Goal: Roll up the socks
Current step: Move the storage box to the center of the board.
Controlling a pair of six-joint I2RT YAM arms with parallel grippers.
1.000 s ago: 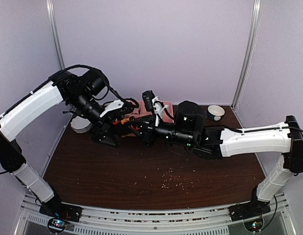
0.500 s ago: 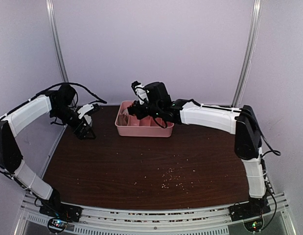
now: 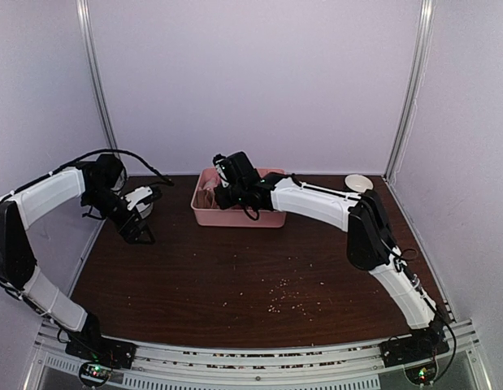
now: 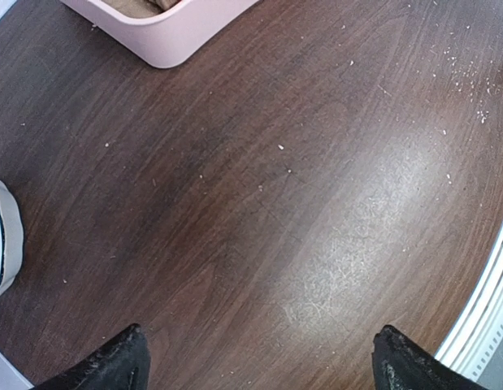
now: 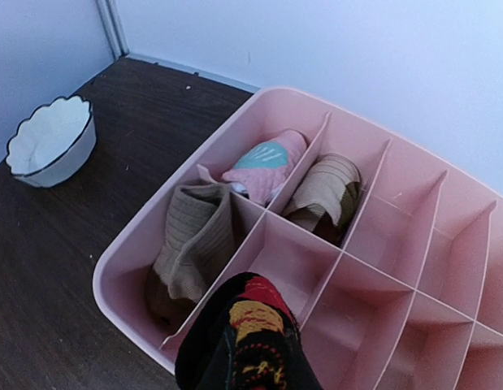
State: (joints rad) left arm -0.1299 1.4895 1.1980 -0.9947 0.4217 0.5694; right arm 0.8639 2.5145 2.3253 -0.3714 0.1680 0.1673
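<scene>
Left hand (image 4: 259, 367): spread wide above the bench (image 4: 259, 203)
Right hand (image 3: 217, 188): clamped on black sock (image 5: 247, 341) over pink tray (image 5: 127, 272)

Pale lavender walls (image 3: 259, 81), framed by upright aluminium posts (image 3: 411, 89), enclose an evenly lit dark brown wood-grain table (image 3: 194, 284) flecked with pale crumbs (image 3: 285, 294) and edged by a metal rail (image 3: 259, 357).

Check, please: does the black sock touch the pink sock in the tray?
Apart. The right wrist view shows a bare tray compartment between the black sock and the pink sock, which lies farther back.
</scene>
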